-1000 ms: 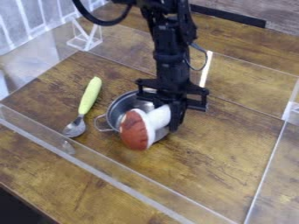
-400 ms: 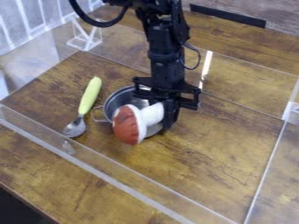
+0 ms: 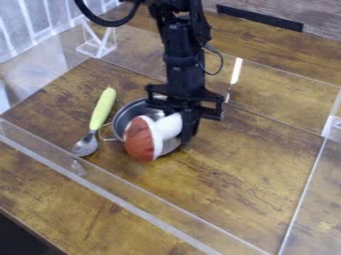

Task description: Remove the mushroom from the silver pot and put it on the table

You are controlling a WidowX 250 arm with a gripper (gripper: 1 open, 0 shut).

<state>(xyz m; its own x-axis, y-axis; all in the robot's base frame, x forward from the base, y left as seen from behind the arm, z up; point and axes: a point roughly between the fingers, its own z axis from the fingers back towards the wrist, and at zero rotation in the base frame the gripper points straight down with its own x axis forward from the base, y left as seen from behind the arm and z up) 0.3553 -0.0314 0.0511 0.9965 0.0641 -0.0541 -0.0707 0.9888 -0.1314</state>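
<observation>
Because the gripper (image 3: 186, 116) was nearly closed, pinching the mushroom (image 3: 150, 135) by its white stem at the silver pot's (image 3: 126, 117) near side, we risked dragging the pot along if its wall caught the stem.

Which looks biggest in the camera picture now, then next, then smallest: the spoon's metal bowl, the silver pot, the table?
1. Table
2. Silver pot
3. Spoon's metal bowl

Mushroom (image 3: 150, 136): cap reddish-brown, stem white. Pot (image 3: 123, 121): silver. Spoon (image 3: 98, 120): handle yellow-green, bowl silvery. Bench (image 3: 253, 189): brown, wood-grained. Arm (image 3: 184, 60): black.
</observation>
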